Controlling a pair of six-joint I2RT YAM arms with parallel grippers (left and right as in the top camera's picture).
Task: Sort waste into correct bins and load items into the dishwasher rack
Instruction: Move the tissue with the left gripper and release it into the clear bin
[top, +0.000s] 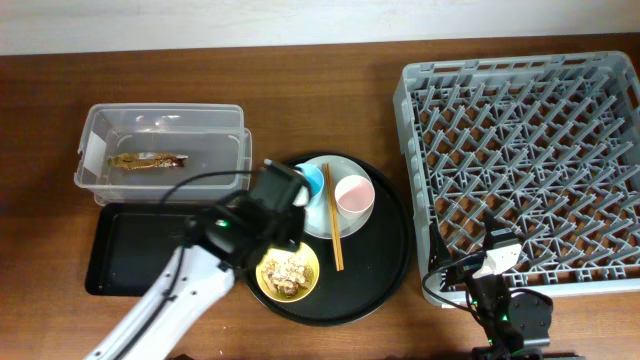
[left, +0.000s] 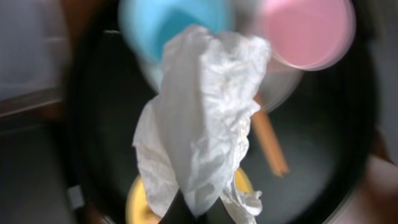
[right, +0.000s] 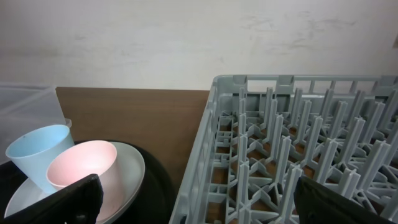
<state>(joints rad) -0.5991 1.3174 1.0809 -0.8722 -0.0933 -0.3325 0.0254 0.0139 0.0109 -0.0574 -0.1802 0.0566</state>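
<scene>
My left gripper is shut on the crumpled white tissue and holds it above the round tray, over the yellow bowl of beige food scraps. Behind it, the light-blue cup and the pink cup stand on the pale plate. The chopsticks lie across that plate. A gold wrapper lies in the clear tub. My right gripper is open beside the near left corner of the grey dishwasher rack.
The flat black tray lies in front of the clear tub, left of the large round black tray. The rack fills the right side of the table. My left arm reaches in from the front.
</scene>
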